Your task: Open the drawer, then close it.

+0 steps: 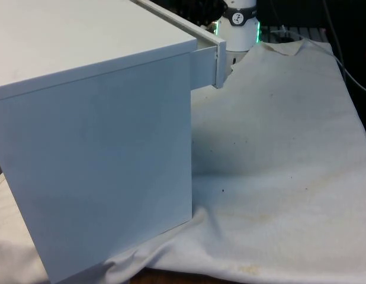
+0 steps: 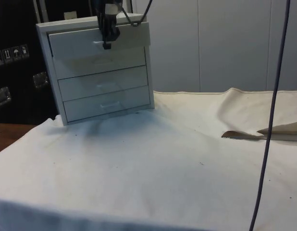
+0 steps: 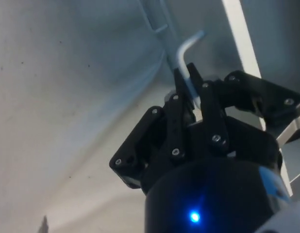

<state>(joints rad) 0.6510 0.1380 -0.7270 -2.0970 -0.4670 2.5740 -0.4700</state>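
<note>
A white chest of drawers [image 2: 103, 72] stands at the far end of the cloth; in the front view its plain side [image 1: 106, 160] faces the camera. The top drawer [image 2: 124, 38] stands a little way out of the chest, and its front panel [image 1: 218, 59] juts past the chest's corner. My black gripper [image 2: 107, 43] comes down from above onto that drawer's front. In the wrist view the gripper [image 3: 188, 77] is shut on the thin metal handle [image 3: 185, 53], whose bent end sticks out beyond the fingers [image 3: 175, 109].
The three lower drawers [image 2: 103, 82] sit flush in the chest. The white cloth [image 2: 153, 163] lies wrinkled, with a folded-up edge [image 2: 264, 134] at the side view's right. A dark cable [image 2: 273, 106] hangs in front of that camera.
</note>
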